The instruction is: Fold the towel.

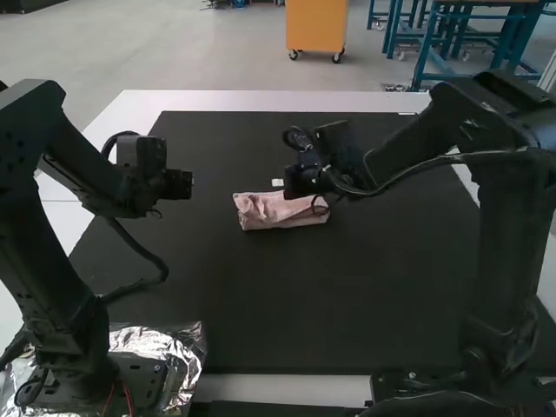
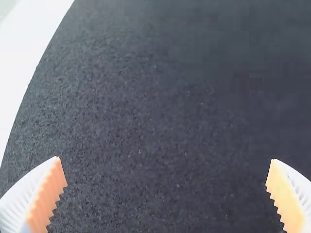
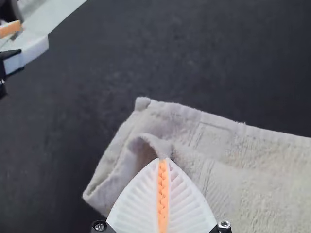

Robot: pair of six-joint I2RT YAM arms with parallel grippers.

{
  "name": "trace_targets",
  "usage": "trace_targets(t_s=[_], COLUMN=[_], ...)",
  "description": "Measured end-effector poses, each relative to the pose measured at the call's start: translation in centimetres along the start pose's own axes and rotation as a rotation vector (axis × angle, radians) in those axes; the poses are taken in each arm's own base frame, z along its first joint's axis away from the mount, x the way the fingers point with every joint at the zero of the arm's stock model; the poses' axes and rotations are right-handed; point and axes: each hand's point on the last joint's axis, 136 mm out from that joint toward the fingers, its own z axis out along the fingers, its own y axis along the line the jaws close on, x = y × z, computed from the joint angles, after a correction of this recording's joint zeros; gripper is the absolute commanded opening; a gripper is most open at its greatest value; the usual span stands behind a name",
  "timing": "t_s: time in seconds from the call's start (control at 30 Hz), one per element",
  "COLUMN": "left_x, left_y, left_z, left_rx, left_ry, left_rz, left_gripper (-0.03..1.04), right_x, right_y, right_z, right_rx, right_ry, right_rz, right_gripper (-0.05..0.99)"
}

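Our Towel Is a Small, Long Bundle

We see the pale pink, soft cloth towel near the middle of the high view. It is folded up small, with its long way going from side to side. In the right wrist view, one end has layers on top of each other and a flap that curls up.

The right gripper is over the towel's right part in the high view. In the right wrist view, we see its white, ribbed fingers closed, with the orange pads pressed together. The tips are above the curled-up flap.

The towel lies on a big, flat black mat. Just above the towel, we spot the right gripper's tiny white fingertips. The left gripper is left of the towel in the high view, well apart from it. Its fingers are wide open, with nothing between them.

The mat is on a white table. Crinkly silver foil sits at the lower left of the high view, by the bottom of the black left arm.
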Motion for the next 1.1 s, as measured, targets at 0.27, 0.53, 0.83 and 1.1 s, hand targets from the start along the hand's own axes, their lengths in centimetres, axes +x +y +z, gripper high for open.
trace_targets(t_s=[0.27, 0.53, 0.83, 1.1], left_x=[-0.3, -0.9, -2.6, -7.6], left_y=[0.4, 0.6, 0.6, 1.2], left_z=[0.0, 0.2, 0.4, -1.5], left_rx=[-0.04, -0.047, -0.047, -0.053], left_ry=[-0.006, -0.01, -0.015, -0.107], left_rz=[0.023, 0.031, 0.034, 0.013], left_gripper=[0.97, 0.97, 0.97, 0.97], right_x=[1.6, 5.6, 6.3, 2.4], right_y=[-1.1, -2.8, -3.8, -4.1], right_z=[2.4, 5.5, 7.6, 4.1], right_rx=[-0.006, 0.001, 0.006, 0.046], right_ry=[-0.036, 0.005, -0.008, 0.001], right_rz=[-0.005, 0.02, 0.026, 0.082], right_gripper=[-0.02, -0.02, -0.02, 0.42])
